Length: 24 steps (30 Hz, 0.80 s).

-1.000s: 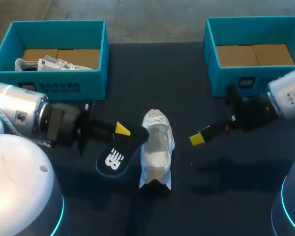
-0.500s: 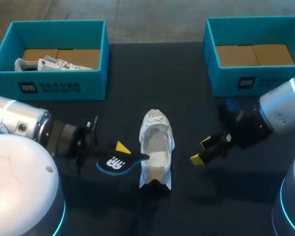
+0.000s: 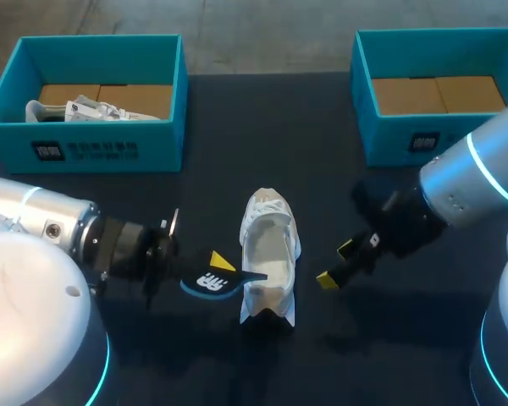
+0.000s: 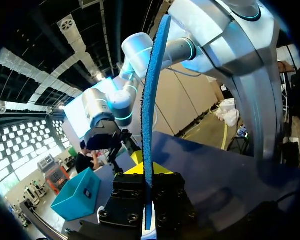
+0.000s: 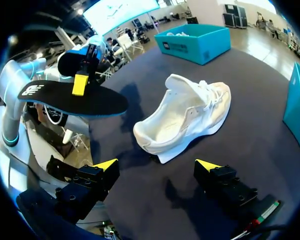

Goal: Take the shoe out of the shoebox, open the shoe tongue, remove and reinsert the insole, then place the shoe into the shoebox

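A white shoe [image 3: 269, 254] lies on the dark table, toe toward the far side, its opening facing up. My left gripper [image 3: 218, 272] is shut on a black insole [image 3: 205, 282] with a blue rim, whose tip reaches the shoe's left side. In the left wrist view the insole [image 4: 152, 95] stands edge-on between the fingers of the left gripper [image 4: 148, 172]. My right gripper [image 3: 335, 264] is open and empty, just right of the shoe. From the right wrist, the right gripper [image 5: 156, 165] faces the shoe [image 5: 185, 117], with the insole [image 5: 75, 97] beyond the heel.
A teal shoebox [image 3: 93, 144] at the back left holds another white shoe [image 3: 97, 110]. A second teal shoebox [image 3: 381, 127] stands at the back right with only cardboard on its floor. Bare dark table [image 3: 271, 161] lies between the boxes and the shoe.
The left gripper has come nearer the front edge and tipped the insole more upright, its tip now at the shoe's side. The right gripper has moved left and lower toward the shoe, still open.
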Tool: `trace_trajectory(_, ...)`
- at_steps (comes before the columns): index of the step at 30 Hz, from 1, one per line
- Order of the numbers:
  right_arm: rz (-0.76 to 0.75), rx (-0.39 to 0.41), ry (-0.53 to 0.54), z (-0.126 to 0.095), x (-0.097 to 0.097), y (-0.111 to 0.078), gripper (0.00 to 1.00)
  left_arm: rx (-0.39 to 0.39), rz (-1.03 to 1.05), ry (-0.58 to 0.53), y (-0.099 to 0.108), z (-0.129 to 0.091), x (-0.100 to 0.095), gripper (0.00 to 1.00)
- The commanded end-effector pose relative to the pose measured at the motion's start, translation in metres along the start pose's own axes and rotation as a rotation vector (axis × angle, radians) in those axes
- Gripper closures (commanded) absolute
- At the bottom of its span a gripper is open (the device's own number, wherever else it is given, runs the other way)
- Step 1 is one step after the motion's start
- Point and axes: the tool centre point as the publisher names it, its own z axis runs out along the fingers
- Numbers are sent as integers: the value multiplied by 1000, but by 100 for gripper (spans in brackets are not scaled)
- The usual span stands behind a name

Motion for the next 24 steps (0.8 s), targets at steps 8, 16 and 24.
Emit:
trace_trajectory(8,-230,99,-129,24,-11,-12,0,36,-23,-24,8,18,0,100)
trace_trajectory(16,-268,177,-166,39,-20,-14,0,56,-45,-36,15,30,3,100)
trace_trajectory(24,-271,233,-140,52,-24,-14,0,53,-70,-55,23,33,3,100)
